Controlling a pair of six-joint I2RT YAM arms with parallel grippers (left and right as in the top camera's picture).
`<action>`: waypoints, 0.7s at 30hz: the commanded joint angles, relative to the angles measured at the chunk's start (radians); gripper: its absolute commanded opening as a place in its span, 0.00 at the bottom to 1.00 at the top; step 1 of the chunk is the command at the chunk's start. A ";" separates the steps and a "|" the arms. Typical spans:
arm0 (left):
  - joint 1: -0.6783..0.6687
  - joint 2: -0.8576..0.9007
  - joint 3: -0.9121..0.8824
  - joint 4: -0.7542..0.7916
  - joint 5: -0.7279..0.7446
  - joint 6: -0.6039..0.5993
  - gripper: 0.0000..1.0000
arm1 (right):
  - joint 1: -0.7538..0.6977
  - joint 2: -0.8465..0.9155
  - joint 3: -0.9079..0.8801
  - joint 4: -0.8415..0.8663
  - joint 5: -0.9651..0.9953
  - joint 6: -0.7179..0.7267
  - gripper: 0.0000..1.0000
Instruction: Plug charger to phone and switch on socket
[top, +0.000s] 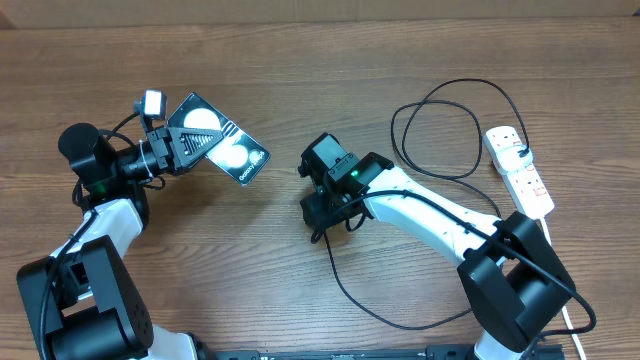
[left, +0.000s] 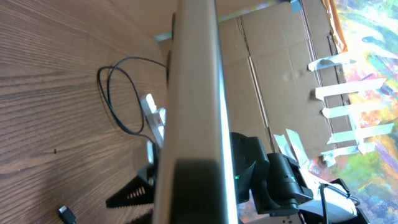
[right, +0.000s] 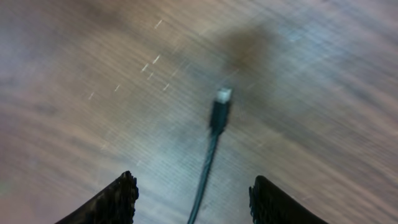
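Note:
My left gripper (top: 183, 147) is shut on the phone (top: 218, 140), a glossy black slab with two round light reflections, held tilted above the table at the left. The left wrist view shows the phone (left: 194, 106) edge-on, with one toothed finger (left: 134, 194) beside it. The charger (top: 345, 290) is a thin black cable running under my right gripper (top: 322, 212) and looping (top: 440, 130) toward the socket (top: 520, 168), a white power strip at the right. In the right wrist view my right gripper (right: 194, 200) is open over the table, with the charger's connector tip (right: 222, 96) lying loose ahead of its fingers.
The white cord (top: 572, 310) of the power strip runs down the right edge past the right arm's base. Bare wooden table (top: 300, 60) lies between the two arms. Cardboard panels (left: 273, 68) stand behind the table.

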 joint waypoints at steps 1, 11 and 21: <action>0.031 0.003 0.025 0.004 0.020 0.009 0.04 | 0.014 0.001 0.002 0.029 0.126 0.032 0.59; 0.111 0.003 0.025 0.004 0.020 -0.072 0.04 | 0.122 0.105 0.002 0.072 0.346 0.103 0.45; 0.123 0.003 0.025 0.004 0.020 -0.098 0.04 | 0.150 0.156 0.005 0.010 0.378 0.137 0.33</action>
